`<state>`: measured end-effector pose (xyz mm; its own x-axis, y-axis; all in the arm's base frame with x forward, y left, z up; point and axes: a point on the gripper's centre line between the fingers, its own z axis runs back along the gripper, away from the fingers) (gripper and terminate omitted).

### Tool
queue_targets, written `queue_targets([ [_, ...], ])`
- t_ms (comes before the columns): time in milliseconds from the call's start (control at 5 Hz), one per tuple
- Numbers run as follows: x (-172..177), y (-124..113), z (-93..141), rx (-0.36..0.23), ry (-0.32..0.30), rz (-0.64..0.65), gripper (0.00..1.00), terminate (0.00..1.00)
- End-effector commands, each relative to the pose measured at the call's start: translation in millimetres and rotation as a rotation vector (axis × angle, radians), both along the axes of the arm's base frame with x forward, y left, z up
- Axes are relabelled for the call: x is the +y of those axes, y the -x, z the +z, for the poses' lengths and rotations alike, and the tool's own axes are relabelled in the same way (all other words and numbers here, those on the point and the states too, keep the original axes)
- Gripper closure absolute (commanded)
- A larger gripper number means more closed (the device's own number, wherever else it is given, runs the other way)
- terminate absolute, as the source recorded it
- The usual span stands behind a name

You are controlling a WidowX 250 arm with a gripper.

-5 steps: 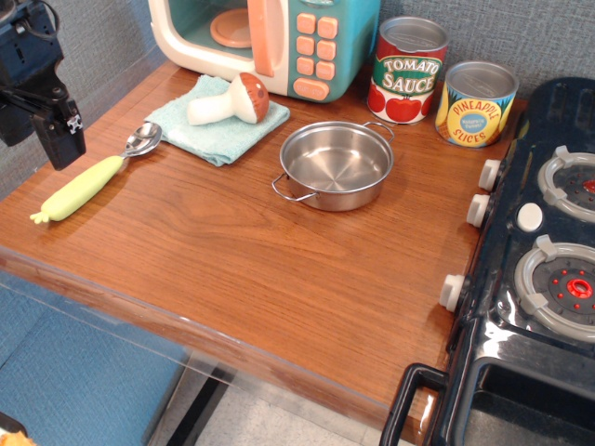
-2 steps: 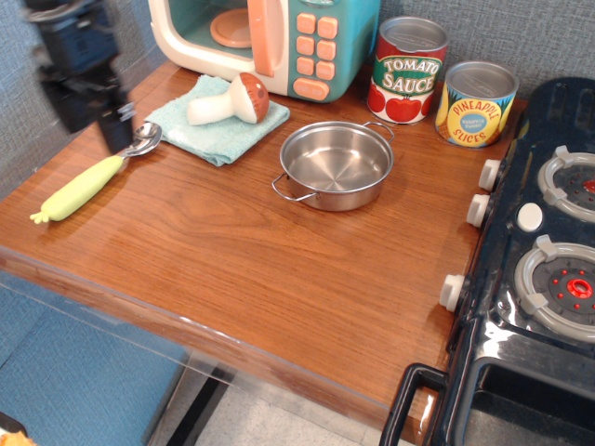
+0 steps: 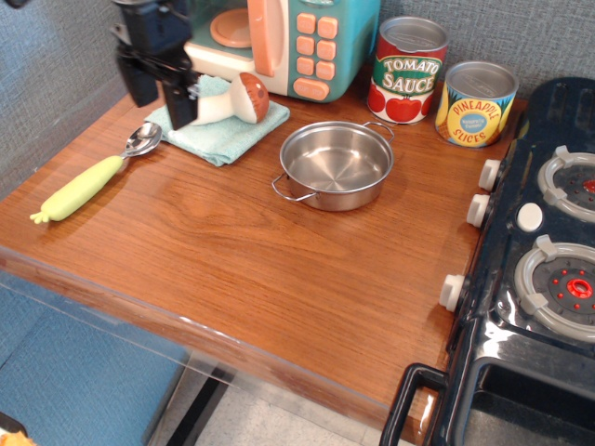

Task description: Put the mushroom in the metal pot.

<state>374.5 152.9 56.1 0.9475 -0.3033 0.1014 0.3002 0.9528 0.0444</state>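
Your table [image 3: 279, 269] carries a toy stove [image 3: 539, 269] along its right edge and a toy microwave [image 3: 279, 37] at the back edge, with two cans [image 3: 406, 70] beside it toward the back right corner. The pot [image 3: 337, 165] sits a little back of the middle, empty, its handles toward the back right and front left.

The cloth [image 3: 228, 135] lies near the back left corner, and the mushroom [image 3: 234, 100] rests on it, lying on its side. Its long axis runs roughly along the back edge: cap toward the right, stem toward the left, where the gripper [image 3: 165, 70] covers the stem's end.

You can tell from this view that the jaws are apart.

Watch for these, in my judgement:
- A rounded stem lying flat may roll or squirt out if you pinch it off-centre.
- Descending too low could snag the cloth and drag it along.
- The spoon [image 3: 93, 177] near the left edge lies just beside the cloth; a wide approach may knock it.
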Motion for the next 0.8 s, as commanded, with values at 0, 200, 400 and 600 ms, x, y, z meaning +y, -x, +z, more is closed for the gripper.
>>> queue_targets([
  [0, -14, -35, 9, -0.059, -0.103, -0.101, 0.00, 0.00],
  [200, -12, -46, 5, -0.057, -0.118, -0.086, 0.00, 0.00],
  [400, -8, -50, -1, -0.039, -0.126, -0.066, 0.00, 0.00],
  [600, -6, -52, -3, -0.039, -0.115, -0.056, 0.00, 0.00],
])
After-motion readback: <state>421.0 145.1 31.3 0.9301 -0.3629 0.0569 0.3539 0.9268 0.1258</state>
